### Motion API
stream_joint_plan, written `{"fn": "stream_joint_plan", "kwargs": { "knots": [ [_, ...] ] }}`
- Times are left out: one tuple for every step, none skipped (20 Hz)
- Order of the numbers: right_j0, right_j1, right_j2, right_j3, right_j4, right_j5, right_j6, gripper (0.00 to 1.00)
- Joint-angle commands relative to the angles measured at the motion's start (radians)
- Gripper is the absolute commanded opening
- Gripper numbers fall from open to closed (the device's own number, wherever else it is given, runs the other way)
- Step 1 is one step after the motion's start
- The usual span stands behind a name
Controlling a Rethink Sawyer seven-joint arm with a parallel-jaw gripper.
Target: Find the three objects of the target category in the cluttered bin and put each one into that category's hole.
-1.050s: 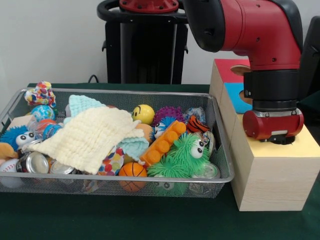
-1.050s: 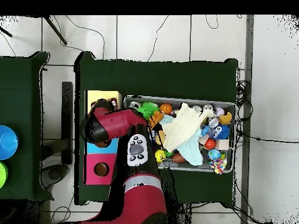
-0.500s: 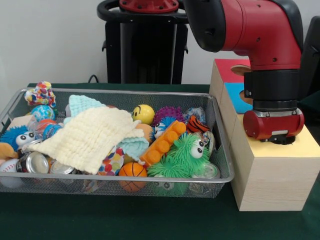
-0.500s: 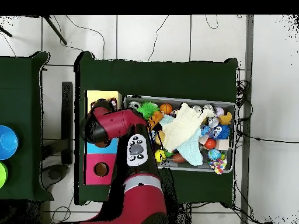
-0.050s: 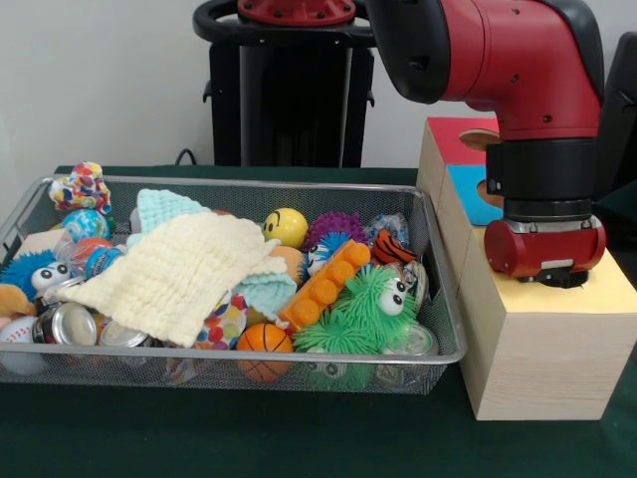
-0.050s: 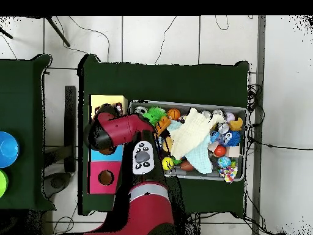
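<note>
Nothing has shifted since a second ago: the arm's wrist (image 5: 545, 244) hangs low over the yellow section of the wooden box (image 5: 542, 349), and the gripper (image 5: 563, 280) is sunk into its hole, so I cannot tell how its fingers stand. The wire bin (image 5: 443, 339) stays crammed, a cream cloth (image 5: 179, 271) hiding much underneath.

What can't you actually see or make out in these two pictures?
- The gripper: in the front view it sits low against the yellow box top; in the overhead view the arm covers it, so whether it is open or shut is unclear.
- Whatever lies under the cream cloth in the wire bin.
- The holes in the box: mostly hidden behind the arm.
- The baseball: cut off by the front view's left edge.
</note>
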Motion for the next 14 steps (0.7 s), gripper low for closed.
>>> {"fn": "stream_joint_plan", "kwargs": {
  "knots": [
    [-0.023, 0.185, 0.038, 0.062, -0.024, 0.077, 0.083, 1.0],
    [-0.031, 0.168, 0.049, 0.078, -0.018, 0.091, 0.082, 1.0],
    [-0.034, 0.153, 0.053, 0.091, -0.013, 0.104, 0.083, 1.0],
    [-0.037, 0.139, 0.058, 0.103, -0.008, 0.117, 0.084, 1.0],
    [-0.04, 0.126, 0.064, 0.113, -0.004, 0.127, 0.085, 1.0],
    [-0.037, 0.115, 0.06, 0.12, 0.001, 0.134, 0.089, 1.0],
    [-0.033, 0.105, 0.057, 0.127, 0.005, 0.142, 0.093, 1.0],
    [-0.033, 0.095, 0.058, 0.132, 0.011, 0.152, 0.094, 1.0],
    [-0.03, 0.085, 0.056, 0.136, 0.015, 0.163, 0.095, 1.0],
    [-0.029, 0.072, 0.055, 0.147, 0.02, 0.169, 0.099, 1.0],
    [-0.022, 0.062, 0.048, 0.15, 0.025, 0.179, 0.102, 1.0],
    [-0.011, 0.054, 0.034, 0.154, 0.029, 0.179, 0.111, 1.0],
    [0.0, 0.049, 0.02, 0.153, 0.033, 0.184, 0.117, 1.0],
    [0.001, 0.043, 0.019, 0.159, 0.037, 0.185, 0.117, 1.0]
  ]
}}
